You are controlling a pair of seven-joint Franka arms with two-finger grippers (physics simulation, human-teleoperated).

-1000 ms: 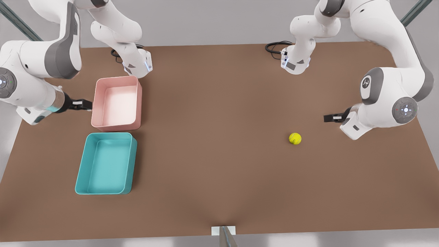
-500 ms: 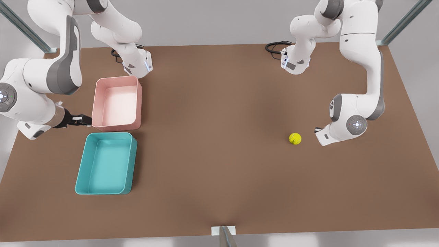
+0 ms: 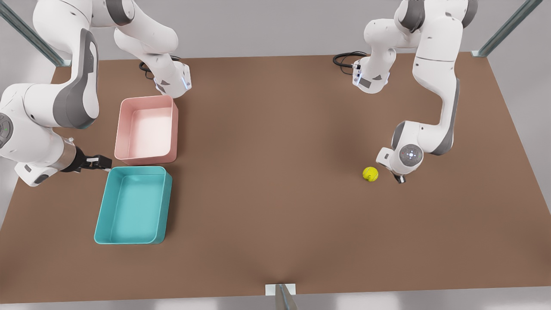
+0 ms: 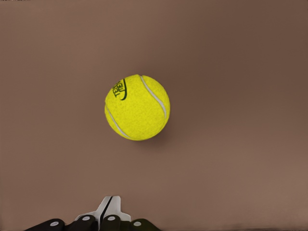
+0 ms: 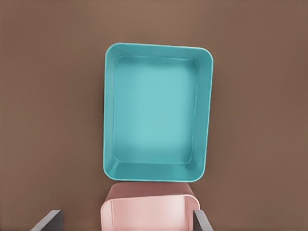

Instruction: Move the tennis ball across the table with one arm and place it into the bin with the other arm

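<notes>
The tennis ball (image 3: pixel 370 174) lies on the brown table (image 3: pixel 275 150) toward the front view's right; in the left wrist view the tennis ball (image 4: pixel 137 108) is close ahead of the fingertips. My left gripper (image 3: pixel 400 178) points down just to the ball's right, apart from it and shut on nothing. The teal bin (image 3: pixel 133 206) sits on the front view's left with nothing in it. My right gripper (image 3: pixel 101 162) hovers at the bin's far left corner, open. In the right wrist view the bin (image 5: pixel 156 115) lies beyond the spread fingers (image 5: pixel 50 220).
A pink tray (image 3: pixel 146 129) stands right behind the teal bin, almost touching it, and is the pink tray (image 5: pixel 149 214) between the fingers in the right wrist view. Both arm bases and black cables (image 3: pixel 346 58) sit along the table's far edge.
The left arm folded inward and lowered, bringing its gripper from well right of the ball to just beside it. The right gripper slid from beside the pink tray toward the teal bin's corner.
</notes>
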